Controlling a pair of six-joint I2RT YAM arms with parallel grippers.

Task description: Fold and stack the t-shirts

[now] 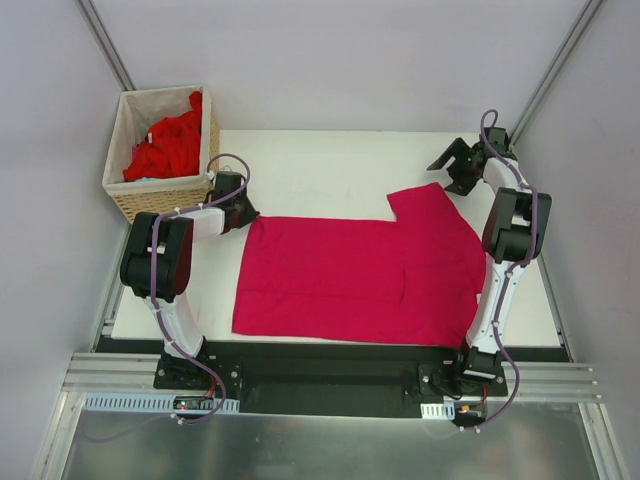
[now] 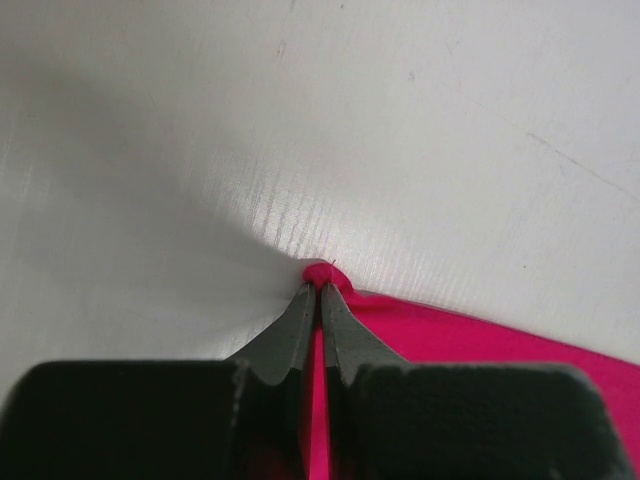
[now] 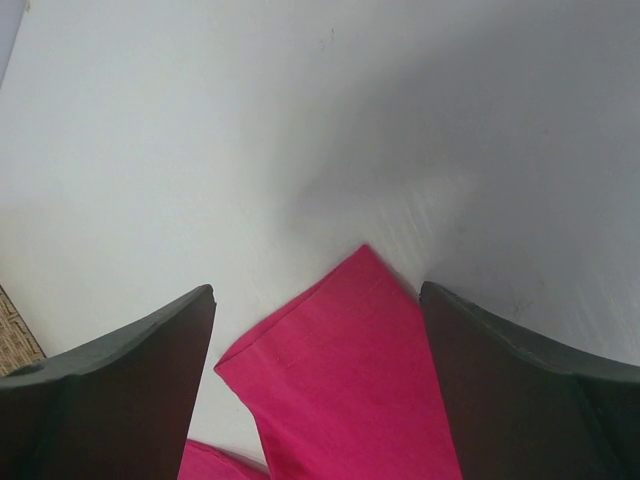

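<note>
A magenta-crimson t-shirt [image 1: 360, 275] lies spread flat on the white table [image 1: 330, 160], with one sleeve [image 1: 425, 205] pointing to the far right. My left gripper [image 1: 240, 215] is at the shirt's far left corner. In the left wrist view its fingers [image 2: 322, 288] are shut on a small pinch of the cloth [image 2: 332, 272], and the rest of the shirt [image 2: 480, 340] trails to the right. My right gripper [image 1: 455, 170] hovers over the sleeve's end. In the right wrist view it stands open [image 3: 317, 290], with the sleeve [image 3: 340, 380] below and between its fingers.
A woven wicker basket [image 1: 165, 200] with a white liner stands at the far left corner and holds several brighter red t-shirts [image 1: 170, 145]. A corner of the basket [image 3: 15, 340] shows at the left edge of the right wrist view. Grey walls enclose the table.
</note>
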